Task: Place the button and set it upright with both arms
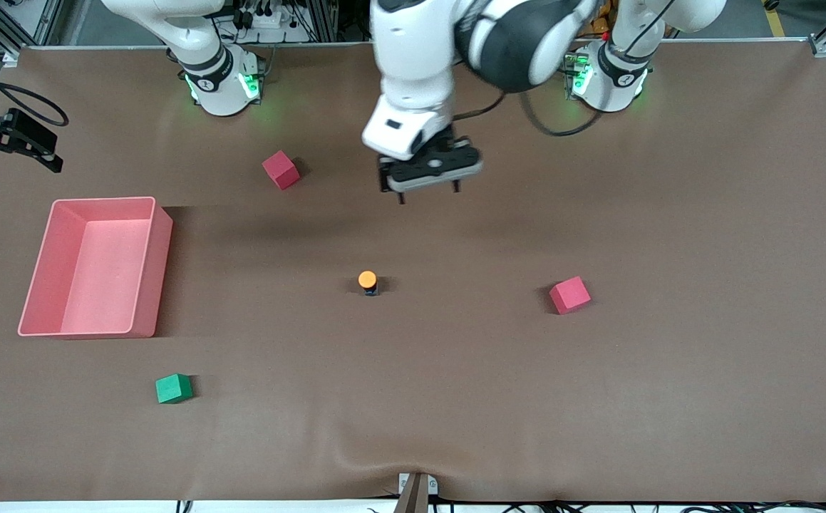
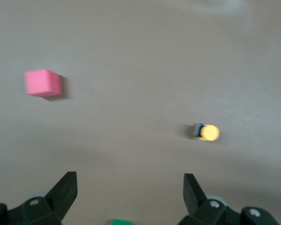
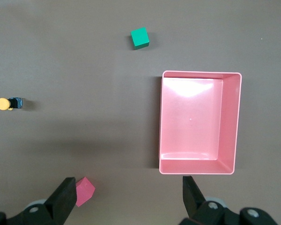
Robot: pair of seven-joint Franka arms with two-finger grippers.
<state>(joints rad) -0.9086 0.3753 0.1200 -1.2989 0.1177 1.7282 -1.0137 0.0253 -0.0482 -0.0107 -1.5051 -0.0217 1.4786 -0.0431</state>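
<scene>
The button (image 1: pixel 367 280) stands on the brown table at its middle, orange cap up on a short dark body. It also shows in the left wrist view (image 2: pixel 206 132) and the right wrist view (image 3: pixel 7 103). My left gripper (image 1: pixel 429 191) hangs open and empty over a green cube between the robots' bases and the button. Its fingers spread wide in its wrist view (image 2: pixel 130 180). My right gripper (image 3: pixel 129 185) is open and empty, high over the table, and at the left edge of the front view.
A pink bin (image 1: pixel 152 285) stands empty toward the right arm's end. One red cube (image 1: pixel 281 169) lies near the right arm's base, another (image 1: pixel 569 294) toward the left arm's end. Another green cube (image 1: pixel 173 388) lies nearer the front camera than the bin.
</scene>
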